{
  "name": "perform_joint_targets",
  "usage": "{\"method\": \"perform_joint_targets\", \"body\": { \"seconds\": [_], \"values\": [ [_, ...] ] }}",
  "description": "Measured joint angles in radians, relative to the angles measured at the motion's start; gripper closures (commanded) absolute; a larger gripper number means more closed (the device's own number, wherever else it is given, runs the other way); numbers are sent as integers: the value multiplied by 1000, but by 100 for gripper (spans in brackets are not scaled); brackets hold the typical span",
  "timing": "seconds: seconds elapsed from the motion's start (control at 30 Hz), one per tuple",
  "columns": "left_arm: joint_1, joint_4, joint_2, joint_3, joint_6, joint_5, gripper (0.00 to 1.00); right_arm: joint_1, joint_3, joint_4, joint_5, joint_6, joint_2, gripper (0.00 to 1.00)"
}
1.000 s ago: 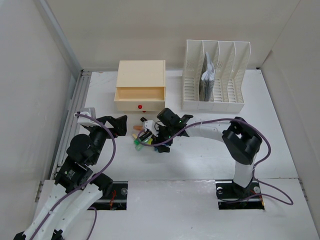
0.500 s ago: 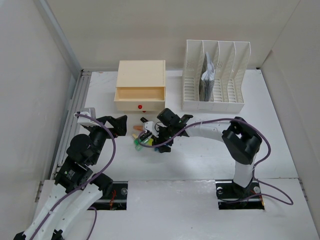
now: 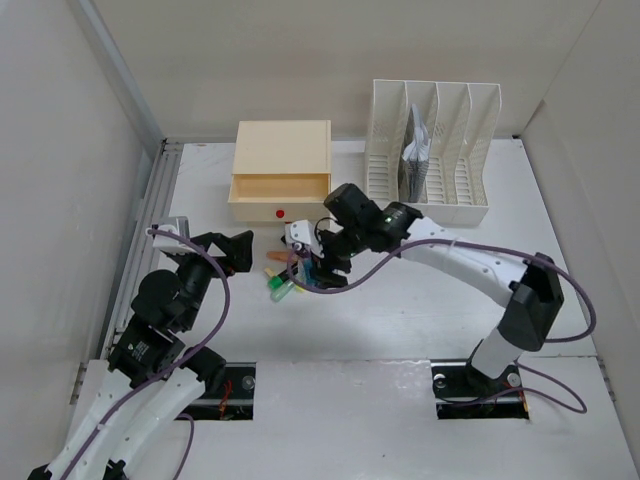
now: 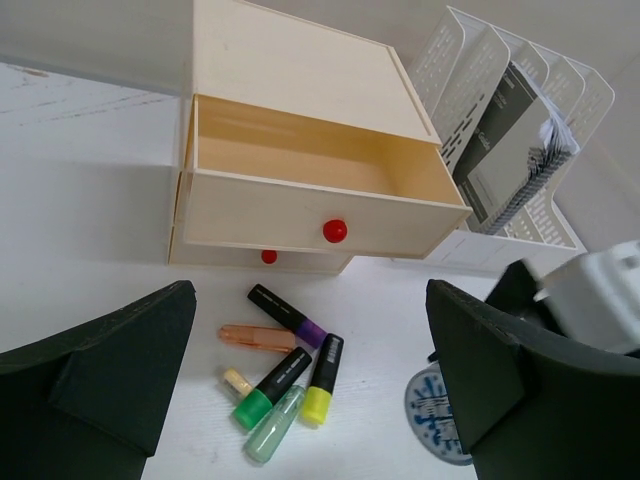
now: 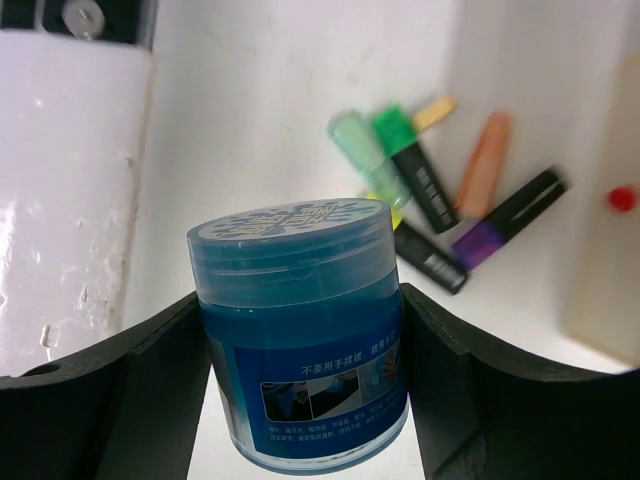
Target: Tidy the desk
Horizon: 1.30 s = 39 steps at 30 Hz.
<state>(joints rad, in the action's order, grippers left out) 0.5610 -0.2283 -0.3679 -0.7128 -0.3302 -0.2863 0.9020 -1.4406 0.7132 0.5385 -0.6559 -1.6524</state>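
Top view, change over the last second: the right arm has stretched out, its elbow swinging away to the right. Its right tool (image 3: 318,262) has shifted a little toward the drawer box (image 3: 282,150). I see no change in the left arm or the markers.

Right wrist view: the right tool is clenched on a blue jar (image 5: 298,300). One finger presses each side of the jar, which has a patterned lid and a printed label. The jar hangs above the bench (image 3: 420,300), over the near edge of a cluster of markers (image 5: 440,215).

Left wrist view: the left tool (image 3: 228,248) is released, its fingers spread wide and holding nothing. Between them I see the markers lying loose in front of the drawer box:
- a black one with a purple end (image 4: 285,315)
- a peach one (image 4: 258,337)
- a black one with a green cap (image 4: 272,385)
- a black one with a yellow cap (image 4: 320,378)
- a pale green one (image 4: 275,425)

The upper drawer (image 4: 310,165) stands pulled out, with a red knob (image 4: 335,230) on its front.

Setting: the bench is the white top spanning the whole top view. A grey rail (image 3: 150,215) runs along its left edge and white walls enclose it. The drawer box stands at the back, and the file rack (image 3: 430,150) to its right holds a spiral notebook (image 3: 415,155).
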Motion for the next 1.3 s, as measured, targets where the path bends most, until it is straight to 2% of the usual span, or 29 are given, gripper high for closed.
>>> {"method": "perform_joint_targets", "body": {
  "seconds": [0.23, 0.53, 0.87, 1.07, 1.3],
  "values": [
    [0, 1, 28, 2, 0, -7, 0, 3, -177, 96, 12, -64, 82, 83],
    [0, 0, 39, 6, 0, -11, 0, -18, -344, 85, -139, -80, 82, 85],
    [0, 1, 46, 6, 0, -11, 0, -43, -407, -60, -365, -59, -71, 85],
    [0, 1, 46, 6, 0, -11, 0, -88, -470, -111, -410, -43, -190, 85],
    [0, 1, 46, 6, 0, -10, 0, -107, -536, -122, -403, -26, -214, 84]
  ]
}}
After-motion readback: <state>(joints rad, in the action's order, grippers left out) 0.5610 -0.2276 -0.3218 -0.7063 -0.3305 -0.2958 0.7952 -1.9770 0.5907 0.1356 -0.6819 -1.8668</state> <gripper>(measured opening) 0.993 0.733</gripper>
